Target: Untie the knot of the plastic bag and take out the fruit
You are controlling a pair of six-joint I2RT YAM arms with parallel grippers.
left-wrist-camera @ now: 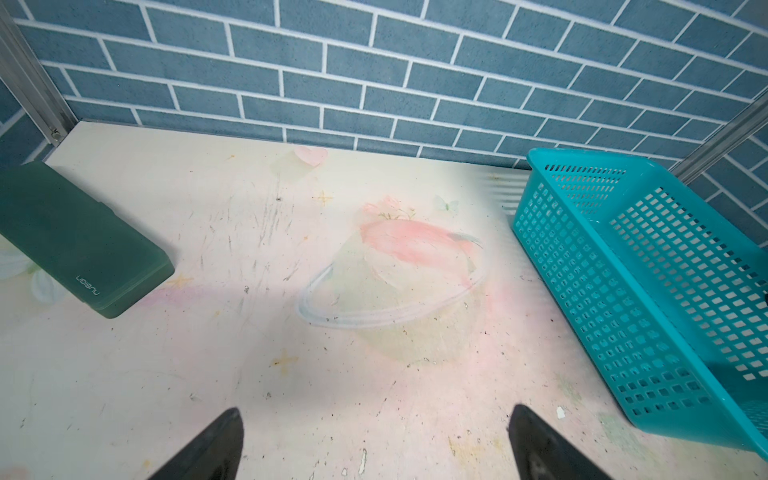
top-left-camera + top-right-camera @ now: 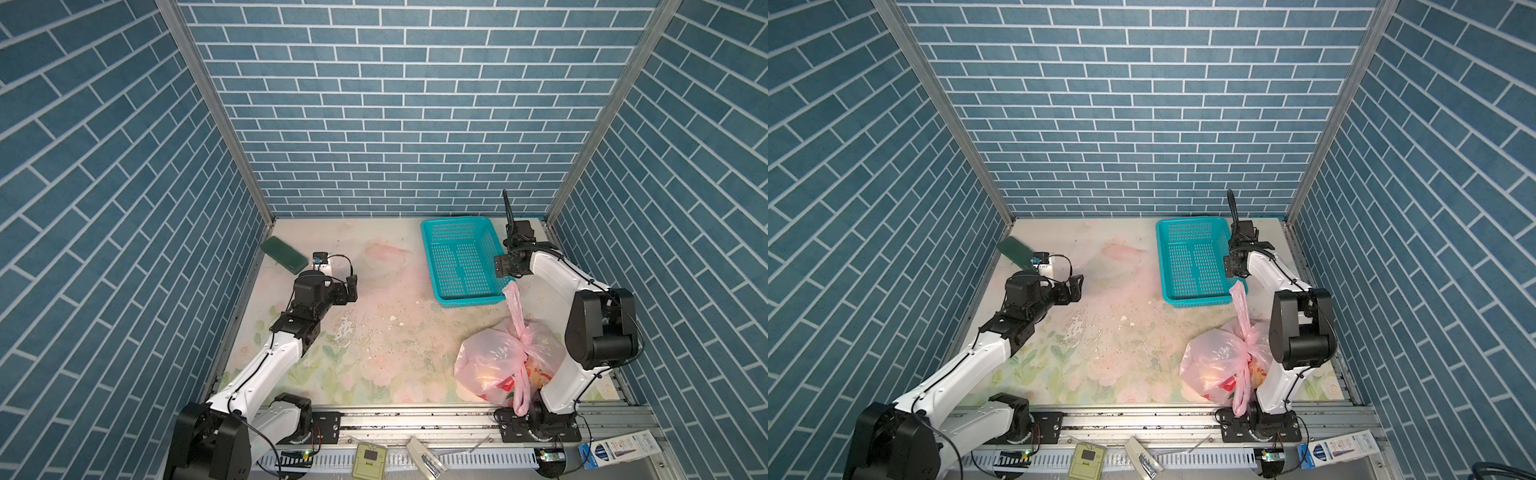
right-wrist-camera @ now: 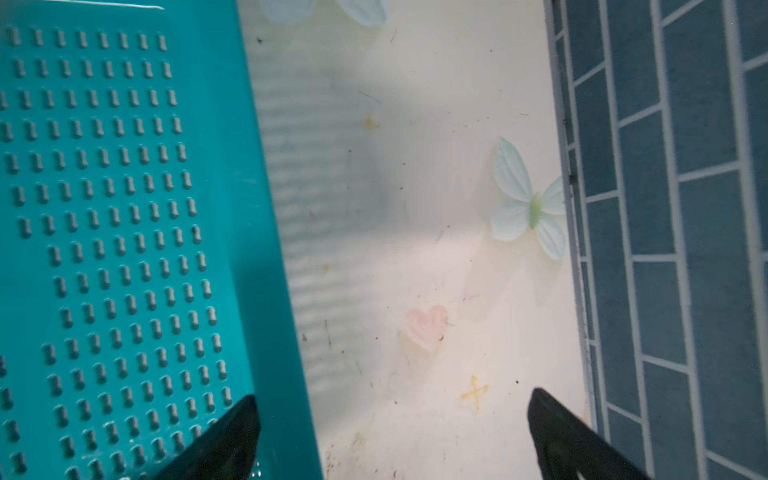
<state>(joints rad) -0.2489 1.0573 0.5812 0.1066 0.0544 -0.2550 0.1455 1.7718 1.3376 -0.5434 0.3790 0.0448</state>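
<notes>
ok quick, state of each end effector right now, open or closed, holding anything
left end effector: open, holding nothing
right end effector: open, holding nothing

- Plastic bag [image 2: 486,361]: one.
- Knot [image 2: 523,336]: one.
- Fruit [image 2: 492,374] in bag: count not discernible.
- Teal basket [image 2: 465,300]: one.
- Dark green case [image 2: 284,254]: one.
- Left gripper [image 1: 374,411], right gripper [image 3: 395,395]: two.

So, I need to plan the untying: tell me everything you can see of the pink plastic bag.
The plastic bag is thin, translucent pink film with red printing, bulging with orange-yellow fruit. It sits tied on the table at front right, beside the right arm's base. Its knot is on top; one handle loop stretches toward the teal basket, one drapes forward.
</notes>
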